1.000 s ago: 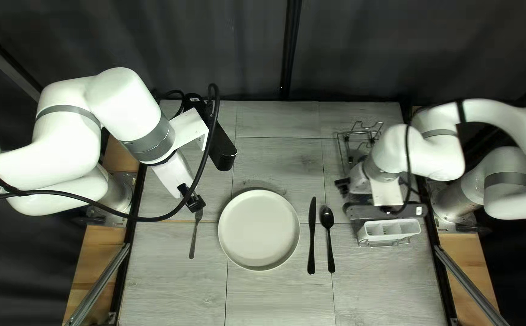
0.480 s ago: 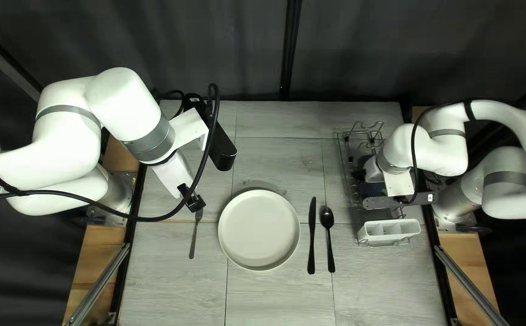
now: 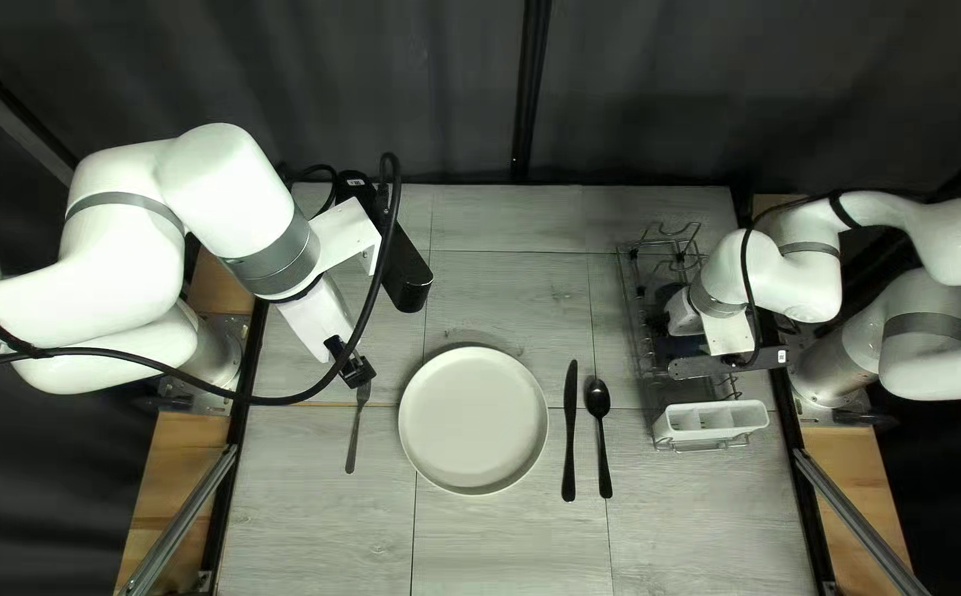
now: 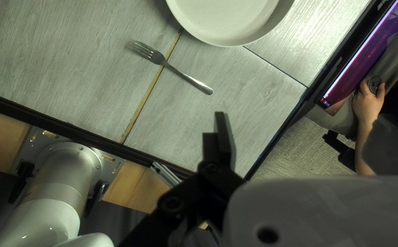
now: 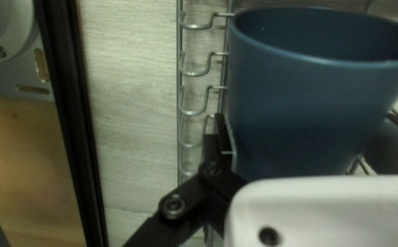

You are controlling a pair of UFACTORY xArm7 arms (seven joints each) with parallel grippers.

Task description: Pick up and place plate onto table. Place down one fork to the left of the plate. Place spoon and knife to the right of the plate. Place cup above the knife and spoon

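Farther right of the plate (image 3: 474, 419) than a second ago, the right arm (image 3: 778, 274) has its right gripper (image 3: 681, 314) by the wire rack (image 3: 637, 370). The left arm (image 3: 121, 276) reaches toward the plate's left, where the left gripper (image 3: 349, 364) hangs near the fork (image 3: 352, 442). Both grippers are spread wide open. The rack and, nearer, the white utensil holder (image 3: 712, 419) lie well right of the plate. Over on the rack's side of the plate too, the blue cup (image 5: 299, 105) shows its open rim just beside the right gripper. Just right of the plate lies the knife (image 3: 569, 442), then the spoon (image 3: 603, 442); the fork lies left of it.
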